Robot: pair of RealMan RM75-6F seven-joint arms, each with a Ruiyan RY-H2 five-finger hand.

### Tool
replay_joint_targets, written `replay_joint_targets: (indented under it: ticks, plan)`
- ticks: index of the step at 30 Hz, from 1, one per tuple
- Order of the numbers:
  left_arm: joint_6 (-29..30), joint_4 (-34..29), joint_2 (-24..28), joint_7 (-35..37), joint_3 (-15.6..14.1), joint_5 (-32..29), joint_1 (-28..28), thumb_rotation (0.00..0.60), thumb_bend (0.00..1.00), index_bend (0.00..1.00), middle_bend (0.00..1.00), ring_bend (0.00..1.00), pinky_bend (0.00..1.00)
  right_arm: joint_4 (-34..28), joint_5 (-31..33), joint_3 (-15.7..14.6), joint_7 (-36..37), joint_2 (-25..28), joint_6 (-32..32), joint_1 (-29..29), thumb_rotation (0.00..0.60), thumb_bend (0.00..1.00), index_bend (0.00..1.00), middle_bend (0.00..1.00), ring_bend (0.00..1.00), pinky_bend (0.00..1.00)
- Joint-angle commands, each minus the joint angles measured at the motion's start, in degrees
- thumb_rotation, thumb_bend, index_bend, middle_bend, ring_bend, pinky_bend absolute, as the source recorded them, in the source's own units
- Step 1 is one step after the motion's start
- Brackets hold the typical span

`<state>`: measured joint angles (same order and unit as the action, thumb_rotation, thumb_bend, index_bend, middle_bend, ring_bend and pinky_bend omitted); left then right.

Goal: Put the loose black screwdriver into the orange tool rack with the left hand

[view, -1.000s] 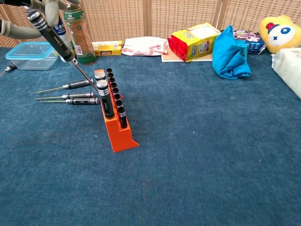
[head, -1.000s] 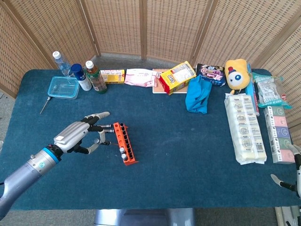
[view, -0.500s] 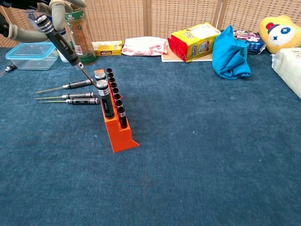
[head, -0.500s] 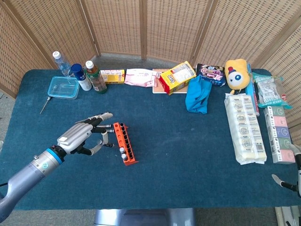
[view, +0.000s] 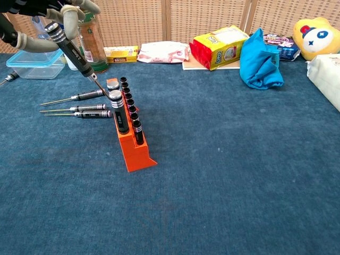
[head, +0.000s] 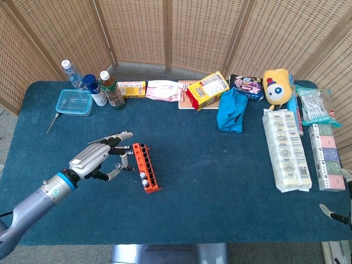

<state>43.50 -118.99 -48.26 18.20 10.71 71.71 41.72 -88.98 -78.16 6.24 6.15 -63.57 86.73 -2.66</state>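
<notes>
Chest view puts us right at the insertion: nearest the camera, the orange tool rack (view: 129, 129) stands on the blue table (view: 223, 175), its row of sockets running away toward 12 o'clock, with black-handled drivers already seated in the nearer slots. Just left of the rack's middle, the black screwdriver (view: 70, 47) hangs tilted, handle up and to the left, shaft pointing down toward the rack. The tip is near the middle of the rack's left side, but whether it has entered a hole I cannot tell. The left robot hand (view: 40, 21) pinches the handle between thumb and fingertip, a firm hold at the top of the frame.

Head view confirms it: the left robot hand (head: 98, 160) is just at 9 o'clock of the rack, fingers stopping short of it.

So the pick-up looks done and the carry looks done. What seems left is to line the shaft up, sink it into a free socket, and let go.

Further back, three more drivers (view: 79, 108) lie flat on the table to the left of the rack. At the table's right edge in the head view only a sliver of the right robot hand (head: 336, 213) shows; its state I cannot tell.
</notes>
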Motion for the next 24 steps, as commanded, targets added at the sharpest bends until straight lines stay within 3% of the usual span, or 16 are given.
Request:
replay_joint_targets:
  ticks: [1,24]
  plan:
    - [-0.1,0.1,-0.3,-0.3,0.1,-0.2,0.2,0.600,0.47,0.58,0.00,0.00,0.05,0.0,0.0,0.0,0.0,0.0,0.0,0.0,0.546,0.04,0.11,0.13,0.10,0.07]
    - [-1.9,1.2,-4.4,-8.1,0.0,-9.3,3.8,0.600,0.47,0.58,0.00,0.00,0.05,0.6,0.4,-0.1,1.3,-0.2,-0.4,-0.6,0.550,0.05,0.11,0.12,0.10,0.07]
